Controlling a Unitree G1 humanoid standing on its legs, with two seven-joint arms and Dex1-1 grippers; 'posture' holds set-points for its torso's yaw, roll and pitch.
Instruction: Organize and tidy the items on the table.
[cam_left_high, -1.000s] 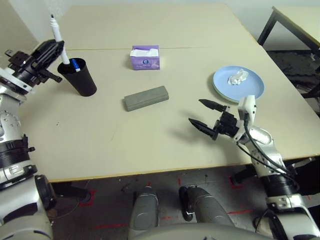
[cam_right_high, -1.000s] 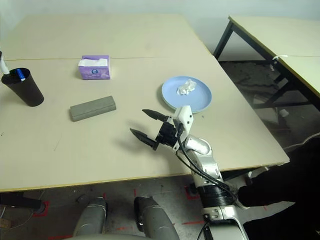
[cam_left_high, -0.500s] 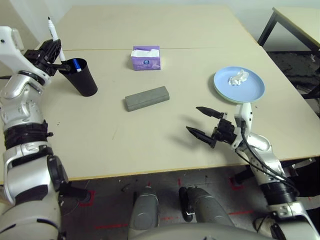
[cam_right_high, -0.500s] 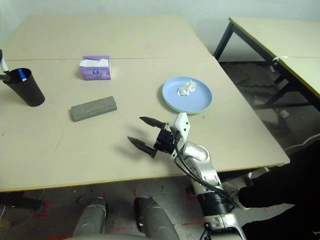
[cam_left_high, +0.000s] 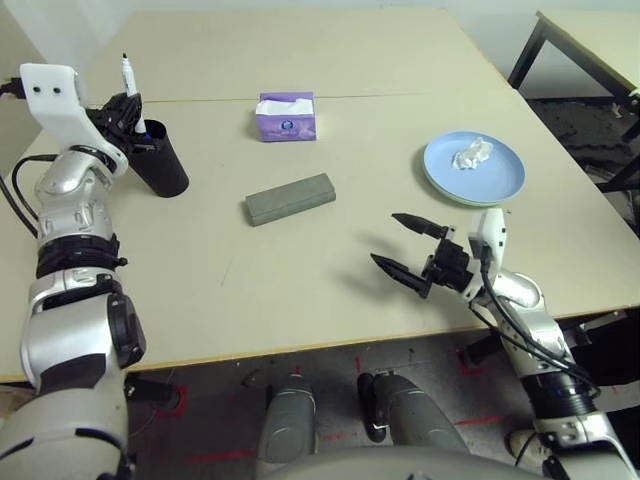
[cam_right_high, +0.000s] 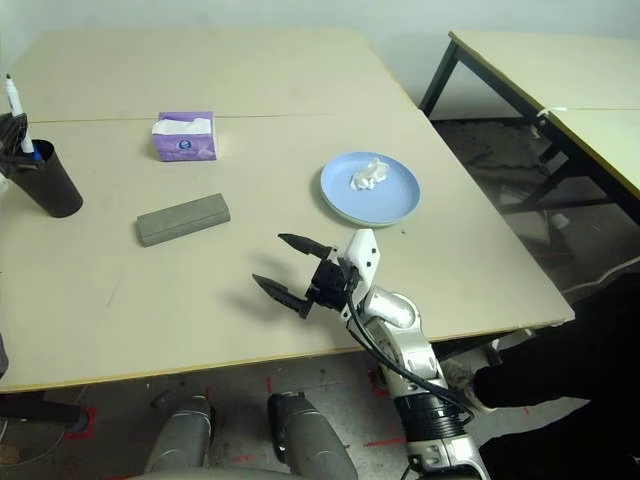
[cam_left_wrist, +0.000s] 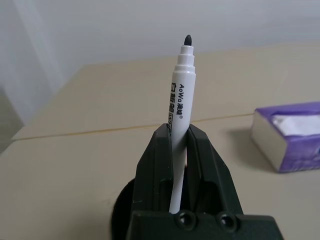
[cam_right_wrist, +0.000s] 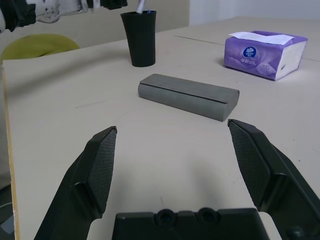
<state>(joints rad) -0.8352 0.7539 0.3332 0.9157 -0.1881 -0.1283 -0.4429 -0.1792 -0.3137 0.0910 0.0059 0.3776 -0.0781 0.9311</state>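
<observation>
- Left gripper: I see its fingers clamped on a white pen, black tip up, held upright over the mouth of the black cup.
- Black cup: stands at the far left of the table; I can make out a blue-capped pen inside it.
- Right gripper: fingers spread wide with nothing between them, hovering over the near right part of the table.
- Grey glasses case: lies flat mid-table, apart from everything else, facing the right gripper.
- Blue plate: far right of the table, with the crumpled white tissue resting on it.
- Purple tissue box: beyond the case, towards the far side.
- Second beige table: dark legs, off to the right.
</observation>
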